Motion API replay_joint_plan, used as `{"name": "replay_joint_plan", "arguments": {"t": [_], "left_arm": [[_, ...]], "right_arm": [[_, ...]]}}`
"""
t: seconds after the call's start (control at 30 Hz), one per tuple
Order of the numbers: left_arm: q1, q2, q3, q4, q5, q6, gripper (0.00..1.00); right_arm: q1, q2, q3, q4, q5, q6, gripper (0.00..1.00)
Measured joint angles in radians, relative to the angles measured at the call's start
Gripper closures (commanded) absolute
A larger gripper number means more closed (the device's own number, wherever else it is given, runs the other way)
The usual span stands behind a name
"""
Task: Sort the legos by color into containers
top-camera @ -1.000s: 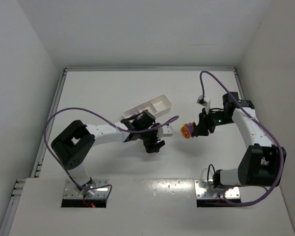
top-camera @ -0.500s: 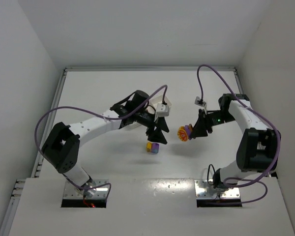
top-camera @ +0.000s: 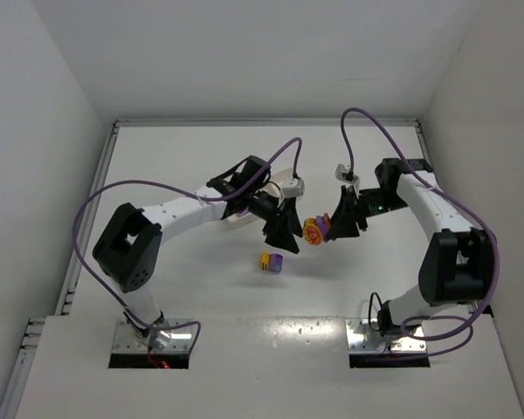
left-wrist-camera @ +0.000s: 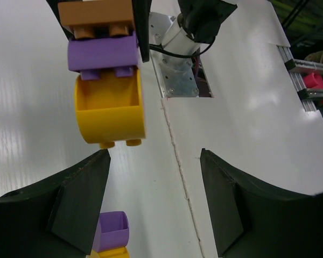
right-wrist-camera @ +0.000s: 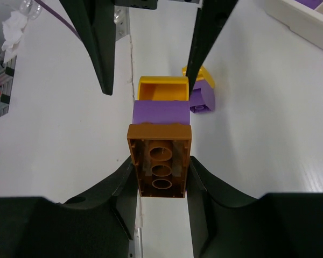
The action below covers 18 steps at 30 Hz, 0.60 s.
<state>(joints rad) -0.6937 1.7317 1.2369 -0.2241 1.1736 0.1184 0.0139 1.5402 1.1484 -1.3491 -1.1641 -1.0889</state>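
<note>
Since a second ago both arms have swung in toward each other, and a loose pair of legos [top-camera: 272, 262], yellow and purple, now shows on the table [top-camera: 192, 279] at a spot my left gripper hid before. My right gripper [right-wrist-camera: 160, 177] is clamped on the orange end of a stack of legos [right-wrist-camera: 160, 134]: orange, then purple, then yellow. It holds the stack clear of the table, with the yellow end pointing away from my wrist. My left gripper [left-wrist-camera: 154, 161] faces that yellow end with its jaws apart and nothing between them. The stack sits just beyond its fingertips, not touching, and a little nearer one finger than the other. Relative to the stack, the loose pair lies toward my bases. The tray [right-wrist-camera: 304, 19] stands on the far side of the stack, toward my left arm, which partly hides it.
</note>
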Motion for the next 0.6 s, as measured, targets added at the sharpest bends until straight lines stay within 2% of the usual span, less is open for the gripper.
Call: {"name": "replay_joint_plan", "arguments": {"t": [0.27,0.37,0.4,0.6], "left_arm": [[0.000,0.018,0.045,-0.006,0.008,-0.002,0.29],[0.000,0.030,0.064,-0.006,0.011,-0.010,0.47],[0.000,0.035,0.070,-0.006,0.011,-0.011,0.56],[0.000,0.055,0.077,0.000,0.013,-0.020,0.82]], "right_arm": [[0.046,0.022,0.006,-0.003,-0.008,-0.007,0.94],[0.055,0.026,0.006,-0.003,-0.008,-0.007,0.94],[0.055,0.027,0.006,-0.003,-0.009,-0.007,0.94],[0.058,0.035,0.006,-0.014,-0.010,-0.008,0.94]]}}
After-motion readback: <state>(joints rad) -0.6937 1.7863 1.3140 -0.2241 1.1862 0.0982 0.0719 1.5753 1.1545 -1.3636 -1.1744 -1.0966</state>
